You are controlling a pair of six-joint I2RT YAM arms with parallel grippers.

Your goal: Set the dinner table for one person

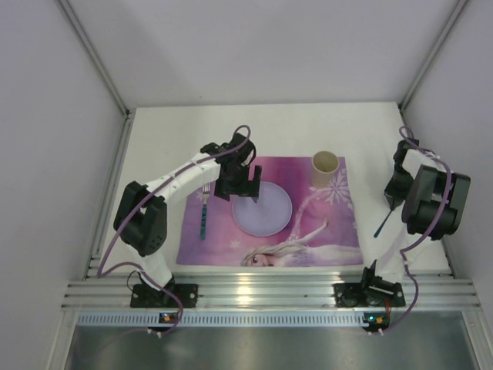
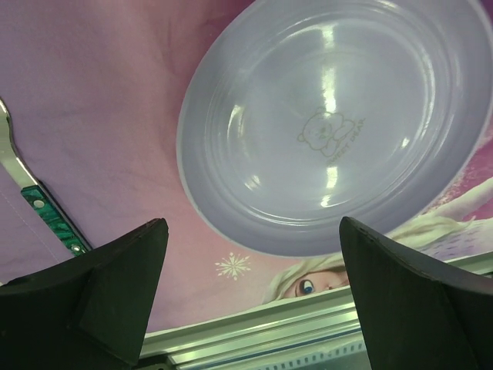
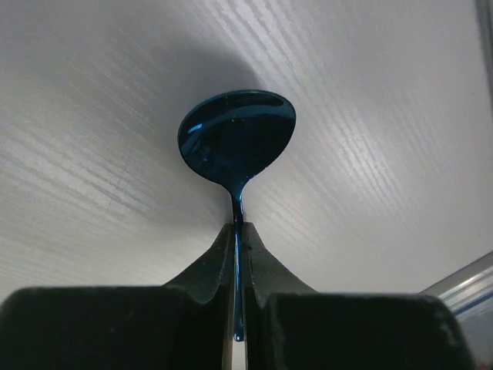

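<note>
R gripper – fingers pinched shut on the thin neck of a blue spoon, bowl end out over bare white table just right of the pink mat; can't tell if the bowl touches the top. L gripper – fingers spread wide, holding nothing, above left side of lilac plate at mat centre. Table lies under everything, alu rail on its near edge by the arm bases; fork on mat's left strip, cup at mat's far edge.
</note>
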